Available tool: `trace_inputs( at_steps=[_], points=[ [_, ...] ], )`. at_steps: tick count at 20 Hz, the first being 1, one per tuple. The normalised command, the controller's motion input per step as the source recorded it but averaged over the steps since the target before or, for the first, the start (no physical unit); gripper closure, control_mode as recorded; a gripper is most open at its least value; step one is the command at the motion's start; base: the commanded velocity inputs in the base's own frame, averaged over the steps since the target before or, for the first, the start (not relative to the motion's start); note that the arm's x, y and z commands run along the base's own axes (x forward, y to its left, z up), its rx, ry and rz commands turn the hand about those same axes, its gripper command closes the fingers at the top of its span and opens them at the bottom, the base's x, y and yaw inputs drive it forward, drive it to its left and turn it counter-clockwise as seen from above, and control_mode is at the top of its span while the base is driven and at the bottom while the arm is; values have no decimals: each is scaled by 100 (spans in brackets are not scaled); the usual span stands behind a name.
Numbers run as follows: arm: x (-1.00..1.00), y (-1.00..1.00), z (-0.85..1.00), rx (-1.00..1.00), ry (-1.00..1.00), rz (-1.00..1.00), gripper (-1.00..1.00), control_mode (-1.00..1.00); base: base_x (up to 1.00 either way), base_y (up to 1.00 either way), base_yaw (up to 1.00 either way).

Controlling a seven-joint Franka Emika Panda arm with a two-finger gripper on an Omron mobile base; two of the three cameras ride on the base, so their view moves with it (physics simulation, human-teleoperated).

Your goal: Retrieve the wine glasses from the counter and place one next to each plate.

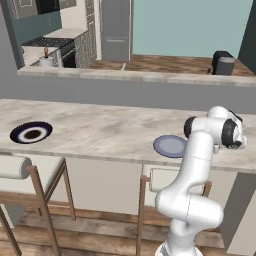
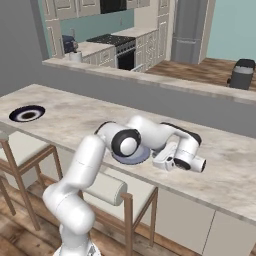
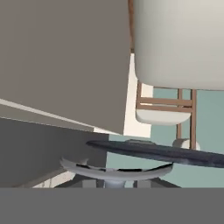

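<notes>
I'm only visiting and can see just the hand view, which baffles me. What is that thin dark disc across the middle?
Observer: Probably the grey-blue plate, seen edge-on. It lies flat on a marbled top, near the front edge.
Visitor: Is it the only plate there?
Observer: No. A dark-rimmed plate sits far to its left on the same top.
Visitor: Anything beyond that top?
Observer: A dark appliance stands on the floor beyond the ledge behind it.

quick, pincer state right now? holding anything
pincer: low over the counter beside the blue-grey plate; the hand view shows a wine glass at its tips. open or closed cannot be told.
</notes>
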Motion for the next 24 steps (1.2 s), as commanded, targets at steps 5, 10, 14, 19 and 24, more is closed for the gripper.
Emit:
trace_inputs(
  at_steps=[5, 10, 14, 19, 24],
  points=[
    [8, -23, -28, 0, 0, 6, 100, -100, 0, 0, 0],
    [1, -32, -9, 0, -1, 5, 100, -100, 0, 0, 0],
    [0, -21, -18, 0, -1, 5, 100, -100, 0, 0, 0],
    [0, -3, -13, 0, 0, 3, -100, -100, 0, 0, 0],
    [-1, -4, 0, 0, 3, 0, -100, -100, 0, 0, 0]
  ],
)
